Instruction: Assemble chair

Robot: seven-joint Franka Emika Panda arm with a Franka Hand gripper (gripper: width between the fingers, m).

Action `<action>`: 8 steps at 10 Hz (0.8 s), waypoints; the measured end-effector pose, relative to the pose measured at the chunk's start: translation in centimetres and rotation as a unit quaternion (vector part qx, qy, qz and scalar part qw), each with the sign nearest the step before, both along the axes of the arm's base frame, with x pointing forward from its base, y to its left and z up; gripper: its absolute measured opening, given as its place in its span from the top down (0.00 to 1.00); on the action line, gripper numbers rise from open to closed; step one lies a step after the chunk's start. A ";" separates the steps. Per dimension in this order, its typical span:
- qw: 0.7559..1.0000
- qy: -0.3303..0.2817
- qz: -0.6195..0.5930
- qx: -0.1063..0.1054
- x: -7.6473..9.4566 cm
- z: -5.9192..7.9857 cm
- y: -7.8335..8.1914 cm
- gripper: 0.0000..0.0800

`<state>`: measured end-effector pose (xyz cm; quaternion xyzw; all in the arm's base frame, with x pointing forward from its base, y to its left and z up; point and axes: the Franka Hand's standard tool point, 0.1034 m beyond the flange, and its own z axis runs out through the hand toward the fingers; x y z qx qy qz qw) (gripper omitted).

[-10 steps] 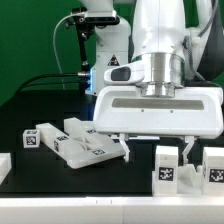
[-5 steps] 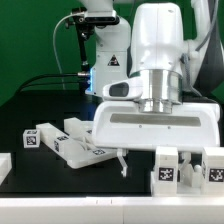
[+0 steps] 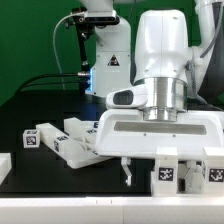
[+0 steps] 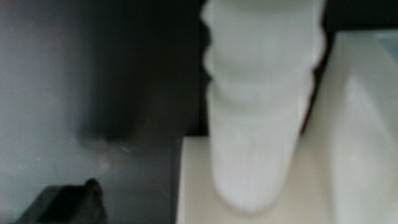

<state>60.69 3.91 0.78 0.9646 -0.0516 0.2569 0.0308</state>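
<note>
Pincer (image 3: 162, 166) open (wide) nr chair parts (image 3: 82, 146).

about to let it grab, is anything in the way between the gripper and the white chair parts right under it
Nothing visible does. The open gripper hangs right over the upright tagged block; only neighbouring blocks crowd it on the exterior view's right, where one finger is hidden.
</note>
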 end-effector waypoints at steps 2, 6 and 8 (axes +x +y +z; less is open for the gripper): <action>1.000 0.000 0.000 0.000 0.0 0.0 0.0 0.51; 1.000 0.000 -0.004 -0.002 0.0 0.0 -0.6 0.94; 1.000 -0.002 -0.005 -0.002 0.1 0.1 -0.6 0.96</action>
